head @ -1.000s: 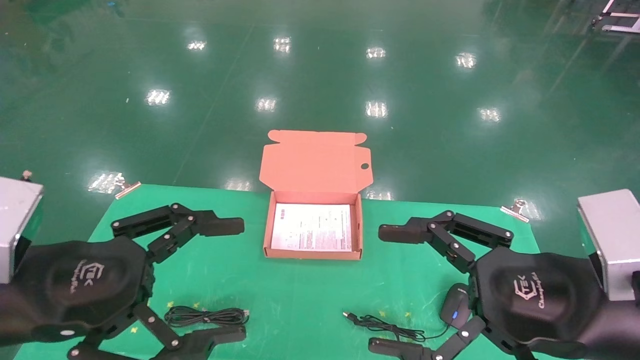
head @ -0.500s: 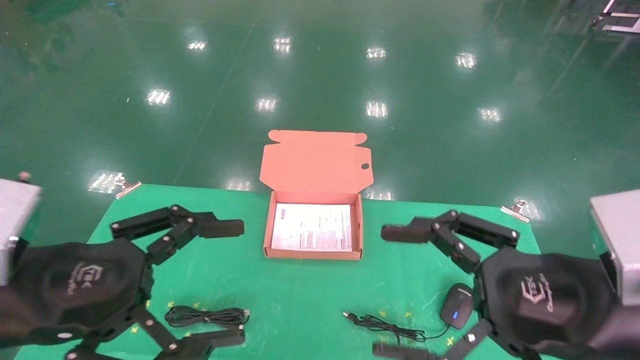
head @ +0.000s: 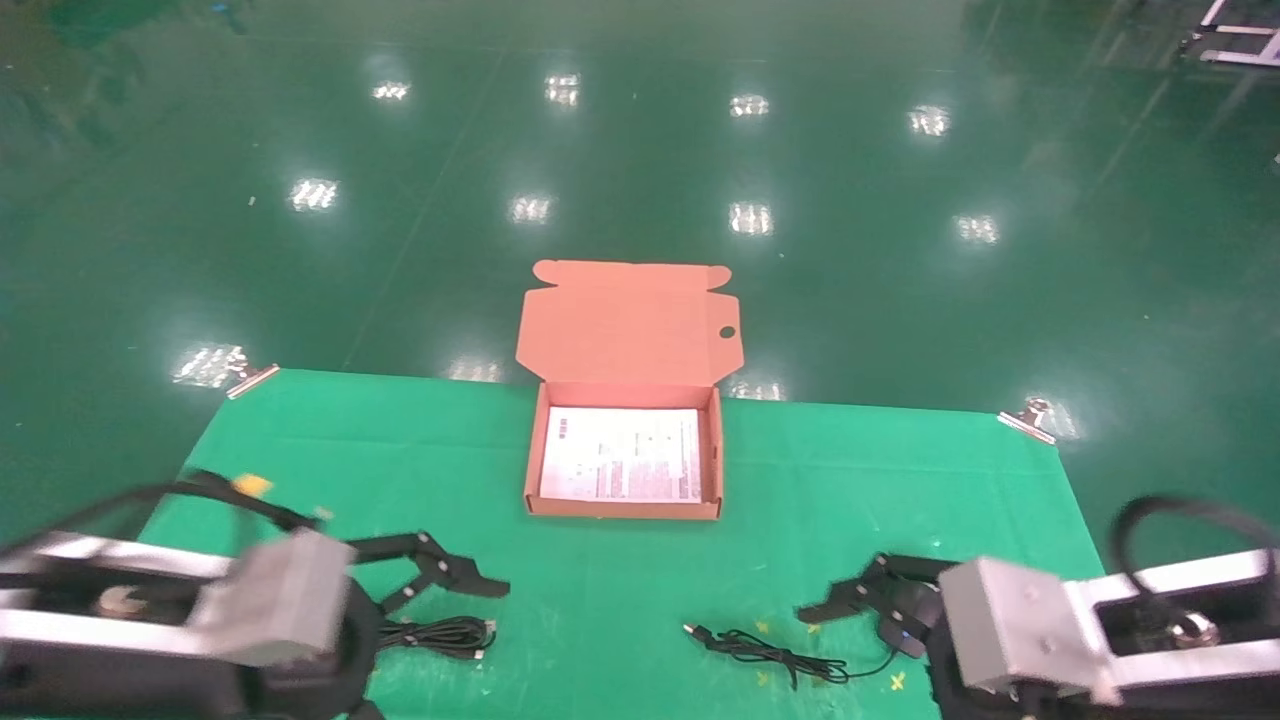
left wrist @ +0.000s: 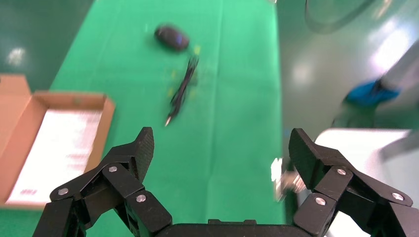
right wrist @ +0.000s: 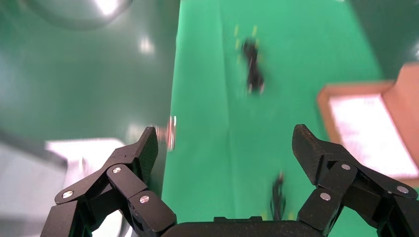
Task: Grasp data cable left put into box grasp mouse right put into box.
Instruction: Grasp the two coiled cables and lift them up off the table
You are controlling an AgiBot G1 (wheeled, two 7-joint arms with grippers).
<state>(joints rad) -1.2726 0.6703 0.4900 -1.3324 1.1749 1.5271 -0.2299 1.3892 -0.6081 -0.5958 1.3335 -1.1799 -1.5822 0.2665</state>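
The orange-brown box [head: 534, 470] lies open mid-table with a white leaflet inside and its lid [head: 628, 322] folded back. The data cable [head: 440, 635] is a black bundle on the green cloth near the front left. My left gripper [left wrist: 221, 148] hangs open just left of it, one finger [head: 445, 576] reaching over the bundle. The mouse [head: 905, 632] sits front right, partly hidden by my right gripper [right wrist: 225, 143], which is open and empty. The mouse's cord [head: 770, 655] trails left to its plug. The left wrist view shows the mouse [left wrist: 171, 37] far off; the right wrist view shows the data cable [right wrist: 253, 69].
Metal clips [head: 250, 378] [head: 1030, 418] pin the green cloth at the table's far corners. Glossy green floor lies beyond the far edge. Small yellow marks dot the cloth near the cable and mouse. Grey arm housings [head: 280, 600] [head: 1010, 625] fill the lower corners.
Both arms have swung down and turned partway: the black gripper backs that filled the foreground gave way to grey wrist housings, with fingers now lower but still well above the table. Both stay open.
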